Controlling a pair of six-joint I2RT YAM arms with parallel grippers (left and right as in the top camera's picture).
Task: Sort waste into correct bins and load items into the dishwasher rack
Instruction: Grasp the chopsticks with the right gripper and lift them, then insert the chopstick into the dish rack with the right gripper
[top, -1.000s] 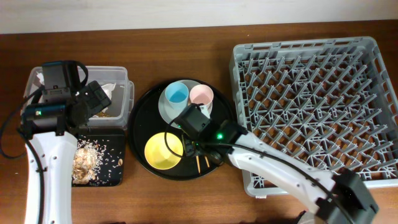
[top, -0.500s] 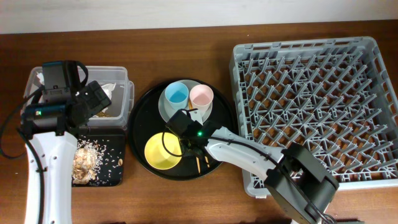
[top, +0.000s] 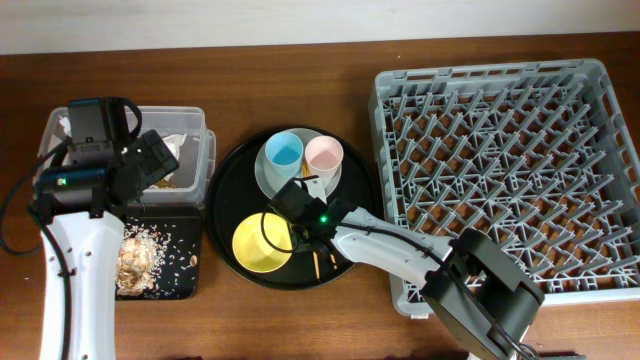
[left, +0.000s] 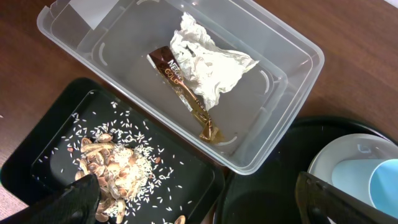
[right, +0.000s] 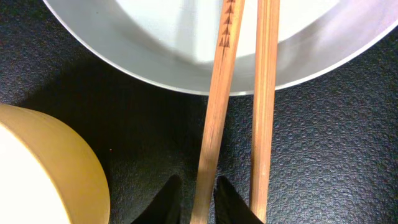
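Observation:
My right gripper (right: 198, 196) is down on the round black tray, its two fingertips closing around the left one of the wooden chopsticks (right: 217, 112); the other chopstick (right: 264, 112) lies just right of the jaws. Both chopsticks rest with their far ends on the pale plate (right: 161, 37), next to the yellow bowl (right: 43, 168). Overhead, the blue cup (top: 284, 150) and pink cup (top: 323, 153) stand on the plate. My left gripper (left: 199, 202) is open and empty above the clear tub (left: 298, 68), which holds the napkin (left: 208, 62) and brown wrapper (left: 177, 78). Food scraps (left: 112, 165) lie in the shallow black tray (left: 37, 162).
The grey dishwasher rack (top: 500, 170) stands at the right with nothing in it. The round black tray (top: 225, 190) sits between the rack and the two bins. The right arm stretches across the rack's front left corner.
My right gripper has moved left and down onto the chopsticks beside the yellow bowl. The left arm has not moved.

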